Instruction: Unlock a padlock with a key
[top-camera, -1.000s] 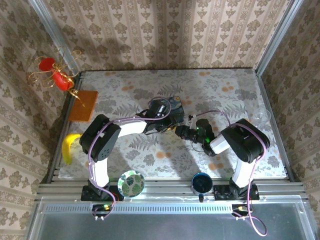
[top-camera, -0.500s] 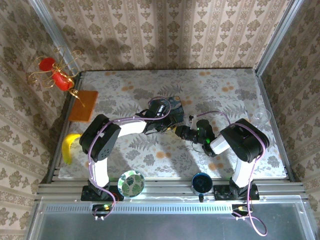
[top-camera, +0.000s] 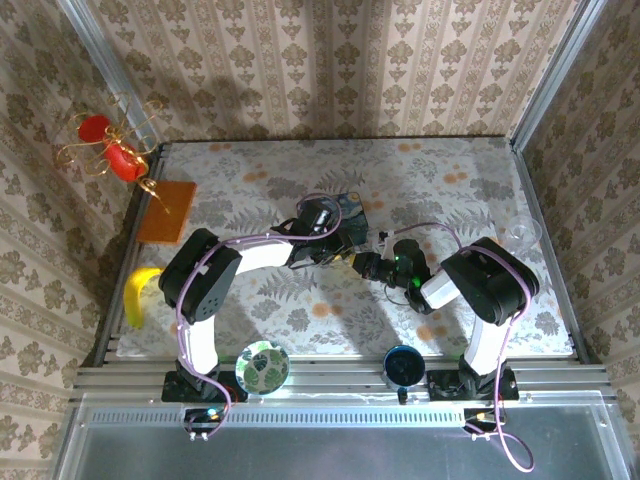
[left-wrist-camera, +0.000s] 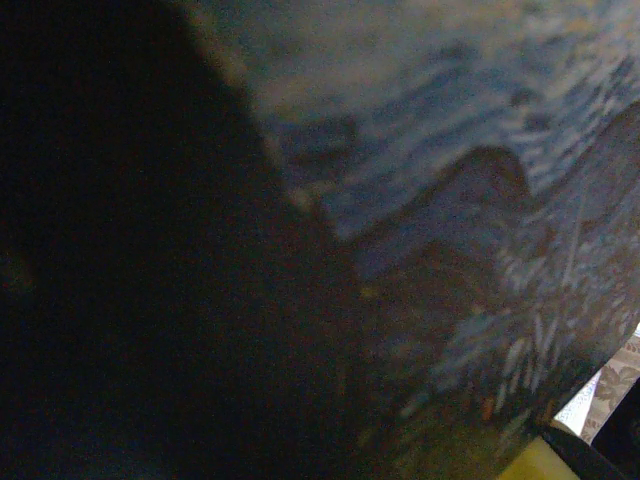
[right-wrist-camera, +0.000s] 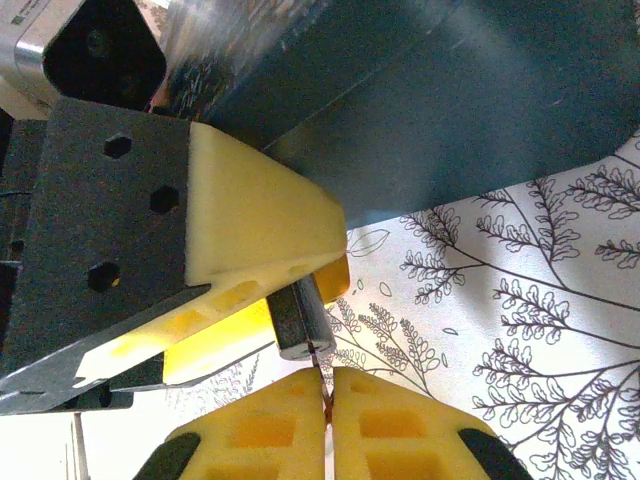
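In the right wrist view the padlock (right-wrist-camera: 303, 318), a small dark grey metal block, sits pinched between the yellow fingers (right-wrist-camera: 250, 225) of my left gripper (top-camera: 345, 254), which is shut on it. My right gripper (right-wrist-camera: 328, 388) is shut on the key (right-wrist-camera: 324, 385), a thin dark sliver between its pads. The key's tip touches the padlock's lower face. In the top view my right gripper (top-camera: 363, 262) meets the left one at mid-table, just in front of the blue painted tin (top-camera: 350, 209). The tin's painted surface (left-wrist-camera: 480, 200) looms dark and close in the left wrist view.
A banana (top-camera: 140, 293) and an orange board (top-camera: 167, 211) lie at the left edge, below a red and gold ornament (top-camera: 110, 150). A patterned bowl (top-camera: 263, 367) and a blue cup (top-camera: 403, 365) stand by the arm bases. A clear cup (top-camera: 521, 234) stands at the right.
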